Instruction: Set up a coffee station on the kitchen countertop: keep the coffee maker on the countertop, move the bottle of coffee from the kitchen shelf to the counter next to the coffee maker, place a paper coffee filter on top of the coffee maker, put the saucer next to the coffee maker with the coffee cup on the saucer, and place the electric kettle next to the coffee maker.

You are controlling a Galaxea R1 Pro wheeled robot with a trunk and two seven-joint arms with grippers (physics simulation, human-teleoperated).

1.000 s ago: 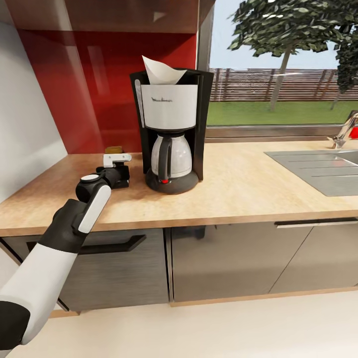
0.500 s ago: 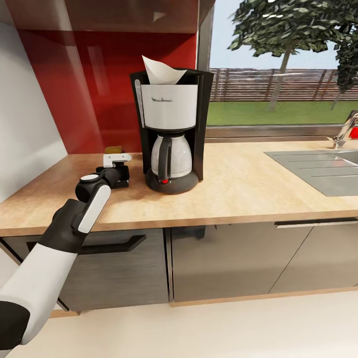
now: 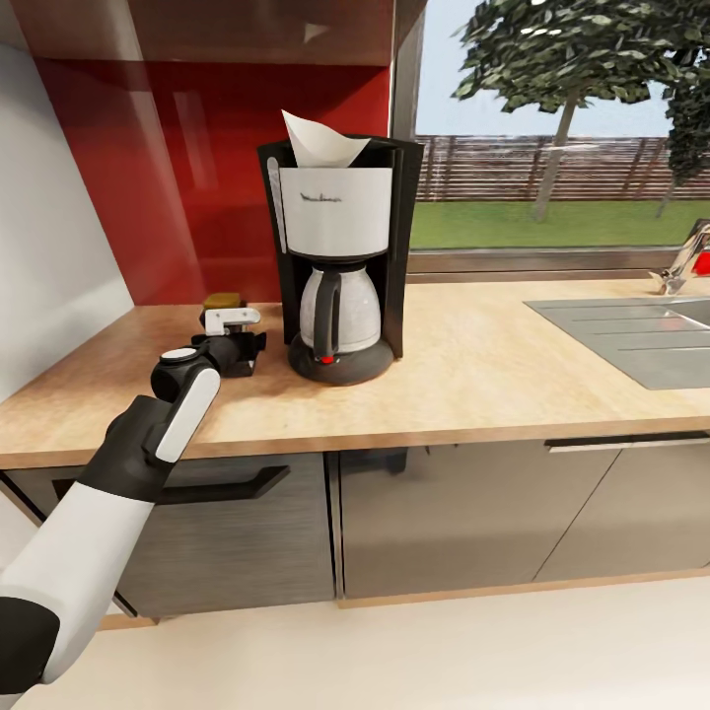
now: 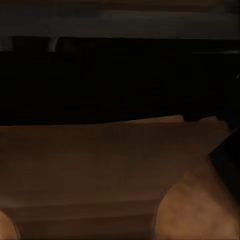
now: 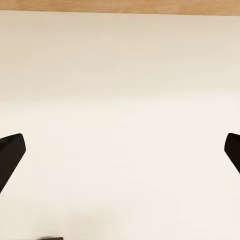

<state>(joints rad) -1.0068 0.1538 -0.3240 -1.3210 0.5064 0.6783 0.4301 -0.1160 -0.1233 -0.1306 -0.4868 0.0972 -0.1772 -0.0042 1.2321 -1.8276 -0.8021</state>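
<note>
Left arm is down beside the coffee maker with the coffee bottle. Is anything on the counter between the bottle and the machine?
Nothing visible. The bottle of coffee, only its gold cap showing behind the left gripper, stands on the kitchen countertop just left of the coffee maker, with bare wood between them. The gripper hides the bottle's body.

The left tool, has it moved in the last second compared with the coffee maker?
Yes, slightly. The left tool has edged toward the base of the coffee maker, and more of the gold-capped bottle of coffee behind it now shows.
</note>
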